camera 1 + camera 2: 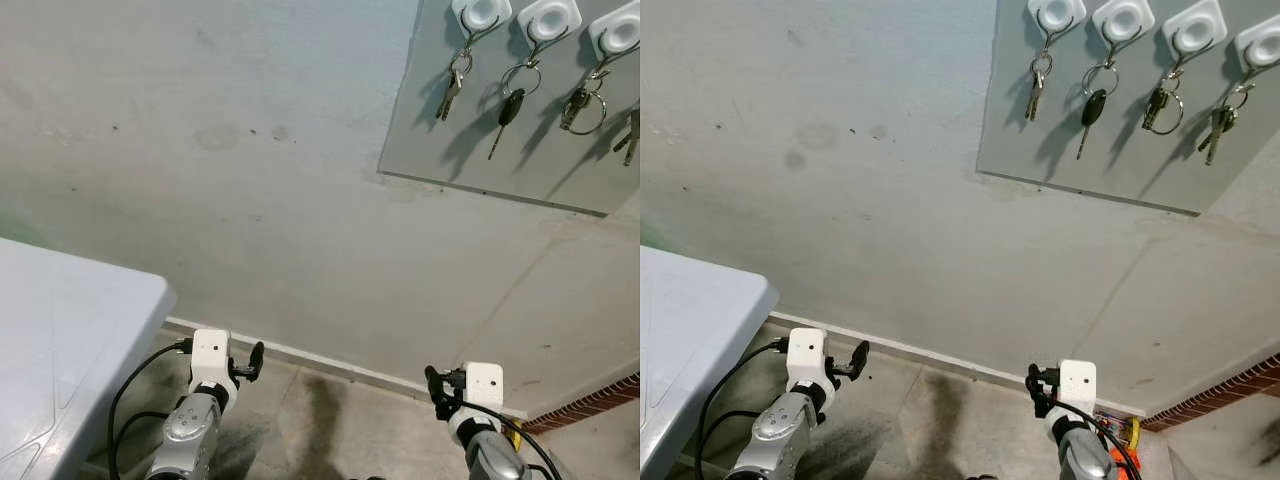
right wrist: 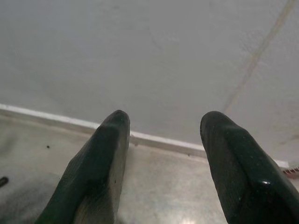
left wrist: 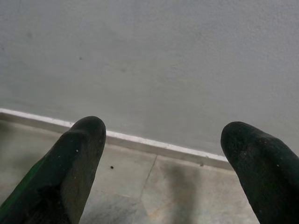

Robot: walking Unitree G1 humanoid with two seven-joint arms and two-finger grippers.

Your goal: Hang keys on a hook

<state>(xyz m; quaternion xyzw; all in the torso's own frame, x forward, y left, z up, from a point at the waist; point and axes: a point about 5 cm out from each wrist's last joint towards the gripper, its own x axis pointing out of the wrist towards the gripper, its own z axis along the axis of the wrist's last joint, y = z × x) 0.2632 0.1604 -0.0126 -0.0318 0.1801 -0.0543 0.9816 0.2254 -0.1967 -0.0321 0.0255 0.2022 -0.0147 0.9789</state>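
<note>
— Left eye view, from the left: table (image 1: 60,330), then the left gripper (image 1: 250,362) low by the floor, spread wide, empty.

— And the right gripper (image 1: 435,385)?

— Same: parted, holding nothing. Up right, the keys (image 1: 1036,85) hang from white hooks (image 1: 1055,12) on the panel (image 1: 1010,140).

— Likely light, stiff, dangly; pinch the ring, I'd say.

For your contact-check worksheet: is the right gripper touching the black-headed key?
Apart. The right eye view shows the right gripper low near the floor, the black-headed key hanging high.

Metal keys (image 1: 1036,84), matt wall (image 1: 840,180)
</note>
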